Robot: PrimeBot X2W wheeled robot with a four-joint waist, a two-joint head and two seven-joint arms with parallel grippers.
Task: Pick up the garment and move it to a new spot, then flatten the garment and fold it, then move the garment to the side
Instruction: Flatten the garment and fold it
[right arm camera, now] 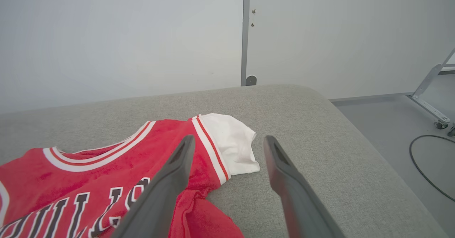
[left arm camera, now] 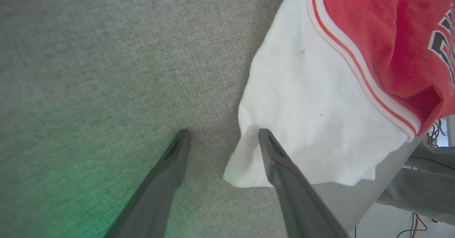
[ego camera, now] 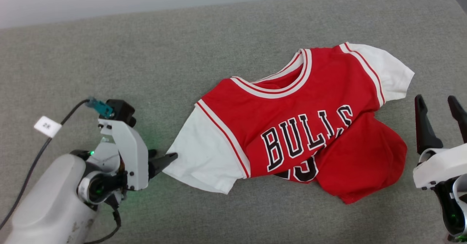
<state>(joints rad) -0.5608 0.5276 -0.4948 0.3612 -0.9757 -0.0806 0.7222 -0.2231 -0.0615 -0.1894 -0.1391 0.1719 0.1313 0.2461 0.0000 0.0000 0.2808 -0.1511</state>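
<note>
The garment (ego camera: 292,127) lies rumpled on the grey cushion (ego camera: 127,54), chest up, its lower half bunched under itself toward my right. My left gripper (ego camera: 163,156) is spread open at the corner of the near white sleeve (ego camera: 202,156), one finger over the hem and the other over bare cushion. My right gripper (ego camera: 436,98) stands open beside the far sleeve (ego camera: 392,72), holding nothing. The cloth looks light and limp, so I judge a pinch at a sleeve hem or shoulder seam will hold best.
</note>
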